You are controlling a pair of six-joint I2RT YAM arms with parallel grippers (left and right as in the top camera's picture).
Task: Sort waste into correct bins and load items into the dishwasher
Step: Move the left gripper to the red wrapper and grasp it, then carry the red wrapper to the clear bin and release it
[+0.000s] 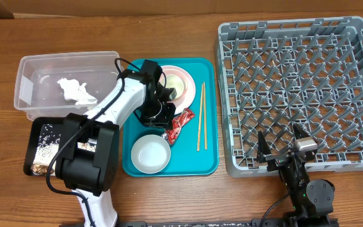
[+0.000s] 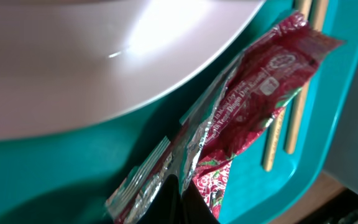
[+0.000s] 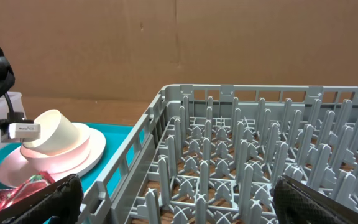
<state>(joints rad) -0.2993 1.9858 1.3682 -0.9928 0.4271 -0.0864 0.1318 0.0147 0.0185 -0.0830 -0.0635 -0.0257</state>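
My left gripper (image 2: 179,190) is shut on the lower edge of the shiny red snack wrapper (image 2: 253,93), which lies on the teal tray beside the pale pink plate (image 2: 104,56) and left of the two chopsticks (image 2: 291,124). From overhead the wrapper (image 1: 180,123) shows just right of the left gripper (image 1: 159,116). A cream cup (image 3: 51,130) sits tilted in the pink bowl (image 3: 64,155) on the plate. The white bowl (image 1: 150,154) stands at the tray's front. My right gripper (image 3: 179,205) hangs open over the front edge of the empty grey dish rack (image 1: 358,94).
The clear tub (image 1: 36,66) at the left holds a crumpled white tissue (image 1: 74,91). In front of it the black tray (image 1: 33,135) carries whitish grains (image 1: 46,148) and brown scraps. The teal tray (image 1: 207,164) lies between the bins and the rack.
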